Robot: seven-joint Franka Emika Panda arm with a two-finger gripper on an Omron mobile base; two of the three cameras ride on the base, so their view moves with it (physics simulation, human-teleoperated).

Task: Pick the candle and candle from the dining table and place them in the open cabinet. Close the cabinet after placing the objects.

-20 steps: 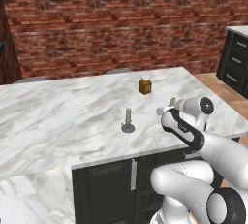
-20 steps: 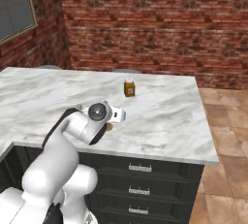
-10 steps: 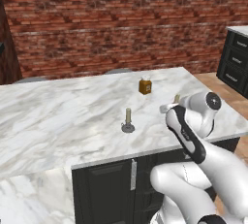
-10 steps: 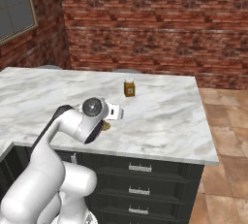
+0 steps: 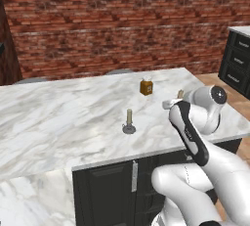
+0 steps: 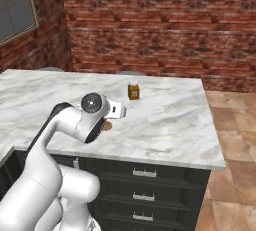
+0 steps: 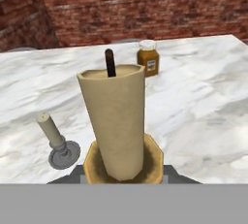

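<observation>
Here, in the left base view, the dining table (image 5: pixel 58 117) spans the frame, white marble on a dark base. The grey-silver candle (image 5: pixel 129 121) stands upright on its round foot near the table's near edge, centre. An amber jar (image 5: pixel 146 86) sits farther back and to the right. The cream tip of the brass-gold candle (image 5: pixel 180 93) shows just beyond the white arm, at the table's right end. In the right base view, the arm's wrist hangs over the near part of the table (image 6: pixel 165 120); the brass holder of the brass-gold candle (image 6: pixel 107 125) shows just below it, and the jar (image 6: pixel 133 90) stands farther back. Gripper tips are hidden there. In the hand view, the brass-gold candle (image 7: pixel 116 121) stands very close to the camera, dark wick up, its holder at the bottom edge; the grey-silver candle (image 7: pixel 56 139) is to its left, apart, and the jar (image 7: pixel 147 57) lies beyond. The fingers themselves are covered, so whether they clasp the holder cannot be told.
</observation>
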